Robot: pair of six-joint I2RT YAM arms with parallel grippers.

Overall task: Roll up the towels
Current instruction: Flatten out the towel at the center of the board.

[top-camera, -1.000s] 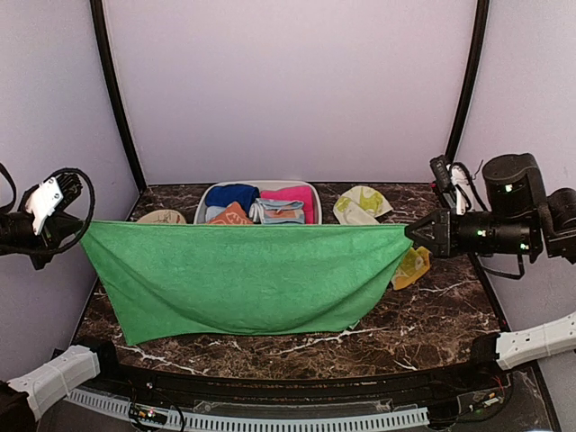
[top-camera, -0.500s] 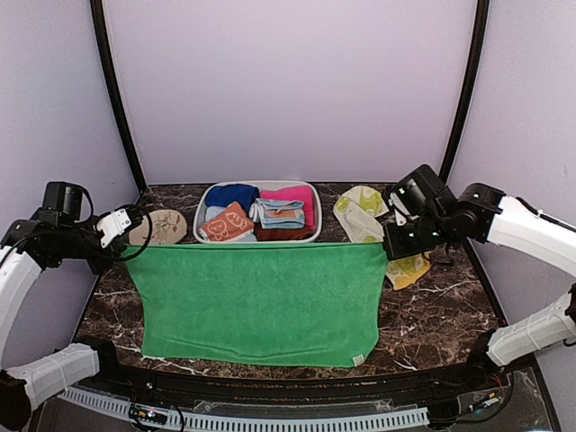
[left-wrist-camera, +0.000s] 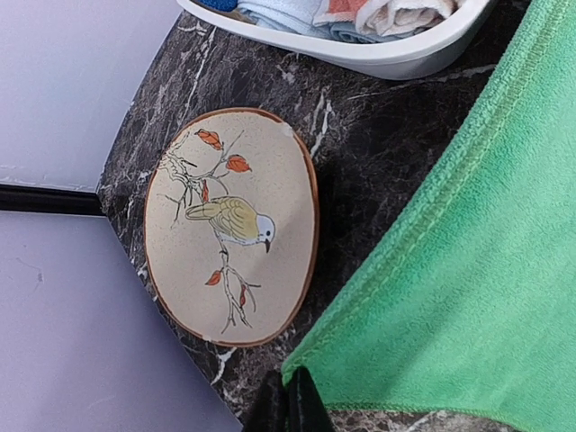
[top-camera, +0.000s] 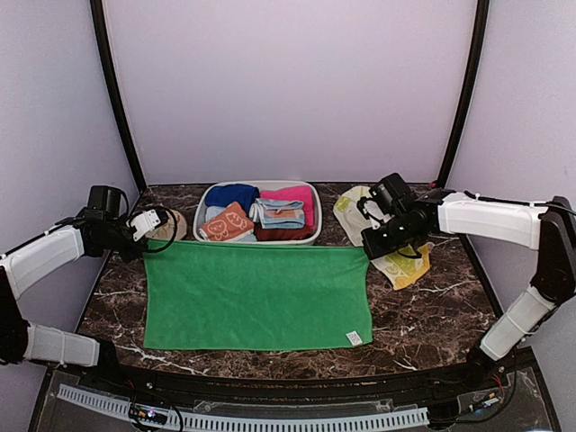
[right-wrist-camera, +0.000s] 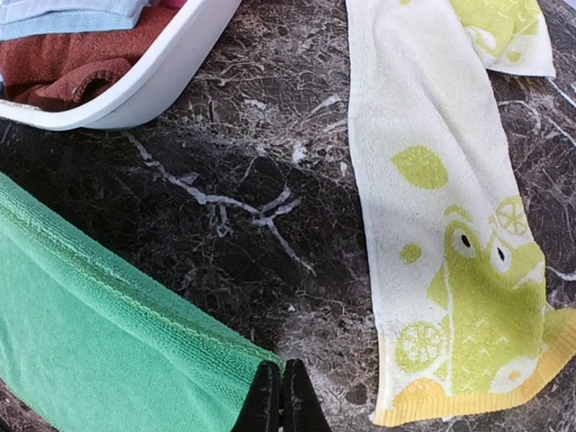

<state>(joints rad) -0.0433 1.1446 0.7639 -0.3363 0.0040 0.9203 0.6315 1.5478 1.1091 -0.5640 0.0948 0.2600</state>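
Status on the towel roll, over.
Green towel flat, unrolled. Left gripper shut on its far-left corner, right gripper on far-right. Cream printed towel loose beside it. Nothing on top.

A green towel (top-camera: 256, 297) lies spread on the dark marble bench (top-camera: 432, 306). Behind it sit a white tub (left-wrist-camera: 396, 56), a bird plate (left-wrist-camera: 232, 225) and a cream printed towel (right-wrist-camera: 423, 180).

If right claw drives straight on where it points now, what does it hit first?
Pinching a corner of the green towel, the right claw would likely meet the marble tabletop next; the frog-print towel lies off to one side. Depth unclear.
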